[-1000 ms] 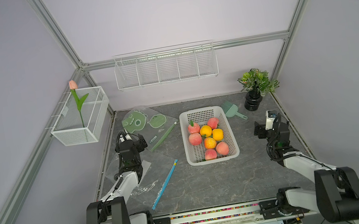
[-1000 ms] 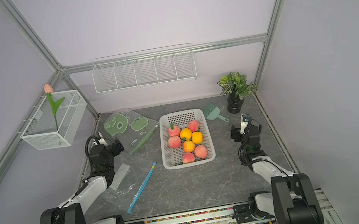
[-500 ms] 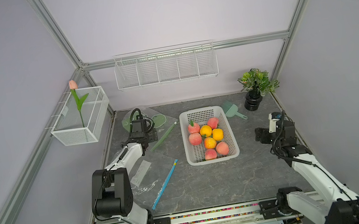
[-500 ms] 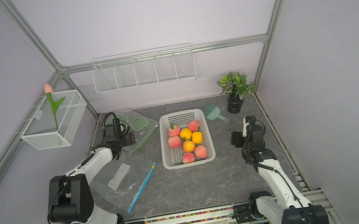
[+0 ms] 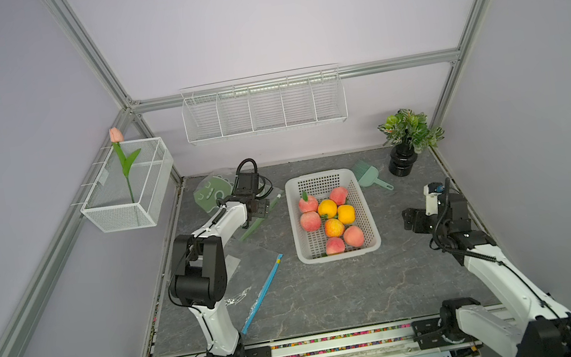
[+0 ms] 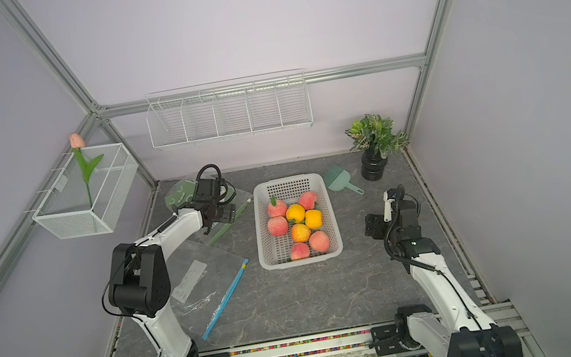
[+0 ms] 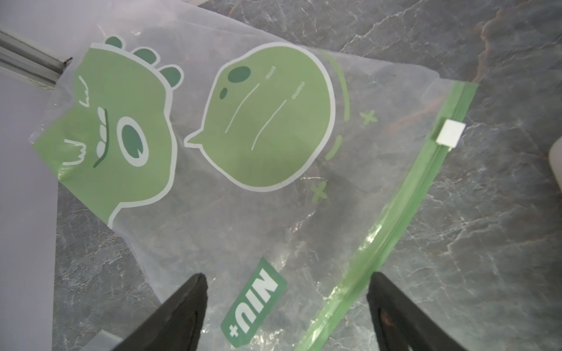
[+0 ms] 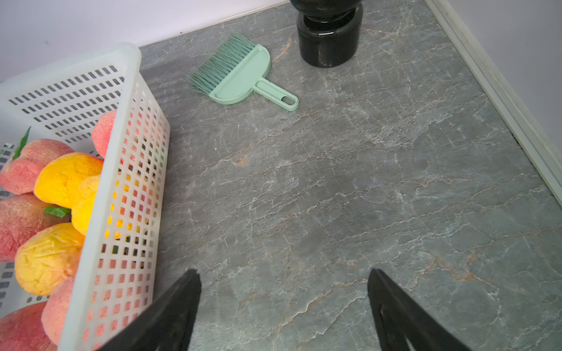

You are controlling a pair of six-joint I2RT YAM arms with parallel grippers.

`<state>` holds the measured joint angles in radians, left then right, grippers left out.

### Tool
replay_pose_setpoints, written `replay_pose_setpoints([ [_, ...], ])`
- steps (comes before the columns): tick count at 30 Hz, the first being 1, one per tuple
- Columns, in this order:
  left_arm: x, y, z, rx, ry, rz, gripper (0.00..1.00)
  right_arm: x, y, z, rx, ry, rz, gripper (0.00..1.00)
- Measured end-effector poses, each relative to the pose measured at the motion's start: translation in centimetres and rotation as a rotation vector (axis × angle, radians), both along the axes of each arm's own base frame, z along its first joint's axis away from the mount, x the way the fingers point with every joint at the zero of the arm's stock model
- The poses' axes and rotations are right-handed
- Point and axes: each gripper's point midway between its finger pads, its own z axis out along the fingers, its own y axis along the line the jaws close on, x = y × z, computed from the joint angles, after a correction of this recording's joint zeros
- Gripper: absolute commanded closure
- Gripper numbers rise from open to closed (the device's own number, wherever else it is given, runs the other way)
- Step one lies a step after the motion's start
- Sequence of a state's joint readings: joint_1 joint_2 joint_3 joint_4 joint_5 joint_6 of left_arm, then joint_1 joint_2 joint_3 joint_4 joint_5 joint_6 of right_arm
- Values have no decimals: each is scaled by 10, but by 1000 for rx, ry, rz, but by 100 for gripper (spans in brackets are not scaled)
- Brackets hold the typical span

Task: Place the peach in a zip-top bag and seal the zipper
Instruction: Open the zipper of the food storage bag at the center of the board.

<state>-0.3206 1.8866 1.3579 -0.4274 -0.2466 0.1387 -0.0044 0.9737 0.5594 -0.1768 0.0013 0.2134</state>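
Left wrist view is showing left gripper (image 7: 287,275) spread wide over the green-printed zip-top bag (image 7: 213,218), bag partly cut off; right gripper (image 8: 282,270) is hanging released; basket (image 8: 133,170) is half-hiding peaches (image 8: 27,165).

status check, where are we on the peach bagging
Left end effector open, above green dinosaur-print zip-top plastic bag. Right end effector open, beside white perforated plastic basket. Pink peaches in basket, none bagged. Nothing blocking.

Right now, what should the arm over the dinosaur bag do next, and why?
Probably lower the left gripper and pinch the green zipper edge of the dinosaur bag: its jaws stand open and empty above that bag.
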Motion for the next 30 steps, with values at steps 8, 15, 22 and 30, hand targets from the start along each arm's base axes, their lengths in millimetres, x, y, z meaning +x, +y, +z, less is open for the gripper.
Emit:
replay_pose_setpoints([
  [8,1,-13,-15,49,37,-59,23,-1,1,-1,8,9,-3,11],
  [15,3,-13,-15,99,30,-70,33,-2,1,-3,14,20,-7,11],
  [22,6,-7,-27,148,38,-56,33,-3,1,-4,17,25,-8,11],
  [30,7,-12,-29,155,33,-78,30,-2,1,-4,20,33,-6,11],
])
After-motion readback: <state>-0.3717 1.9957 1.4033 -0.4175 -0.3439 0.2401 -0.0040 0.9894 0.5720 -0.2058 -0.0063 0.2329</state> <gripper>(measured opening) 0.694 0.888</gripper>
